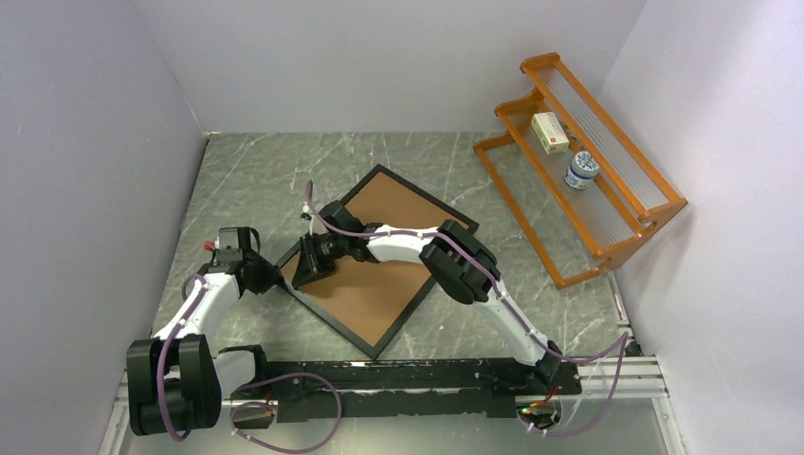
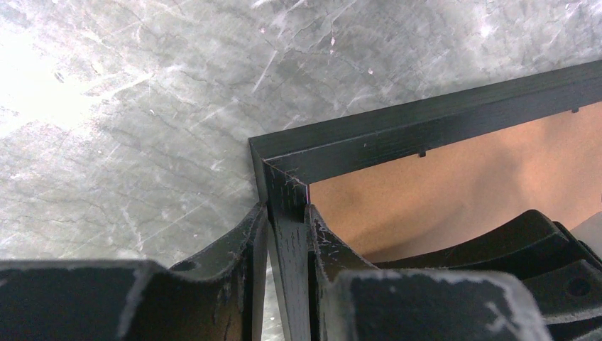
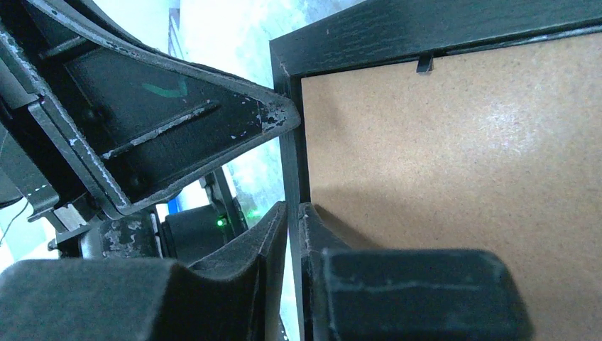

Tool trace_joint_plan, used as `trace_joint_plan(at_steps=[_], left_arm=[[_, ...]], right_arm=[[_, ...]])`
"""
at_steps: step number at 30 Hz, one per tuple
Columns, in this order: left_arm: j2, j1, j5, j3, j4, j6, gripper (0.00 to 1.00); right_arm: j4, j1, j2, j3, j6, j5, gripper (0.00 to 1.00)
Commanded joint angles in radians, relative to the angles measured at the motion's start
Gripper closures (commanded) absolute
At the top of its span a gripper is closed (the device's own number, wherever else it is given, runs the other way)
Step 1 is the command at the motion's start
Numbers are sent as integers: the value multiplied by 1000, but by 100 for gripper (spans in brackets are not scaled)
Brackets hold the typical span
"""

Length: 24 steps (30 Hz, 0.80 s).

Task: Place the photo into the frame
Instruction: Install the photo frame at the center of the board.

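The frame (image 1: 379, 172) lies back-up on the table, its brown board (image 1: 384, 275) facing up. The photo is out of view. My left gripper (image 1: 278, 275) is shut on the frame's black rim at the left corner; in the left wrist view the rim (image 2: 426, 128) runs straight between the fingertips (image 2: 286, 209). My right gripper (image 1: 303, 268) straddles the same rim close by. In the right wrist view the thin rim (image 3: 397, 28) touches the inner finger (image 3: 312, 220), and a strip of light shows beside the outer one, so the right gripper (image 3: 293, 207) stands slightly open.
An orange wooden rack (image 1: 626, 213) stands at the back right with a white box (image 1: 549, 132) and a small jar (image 1: 581, 170) on it. Grey walls close in the left, back and right sides. The two grippers sit very close together at the frame's left corner.
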Motion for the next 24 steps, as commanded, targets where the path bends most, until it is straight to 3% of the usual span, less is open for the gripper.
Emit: trace_joint_plan(at_steps=[1,16,24], left_arm=[[26,2,-12,-1,-14,13,89],[32,3,-12,3,-16,15,89],[33,4,-12,28,-28,18,88]], right_arm=[[-209,-40,93,-34,-92,181,81],[-288,-44,103,-25,-138,294,72],[-187,-72,-139,-107,-182,372,65]])
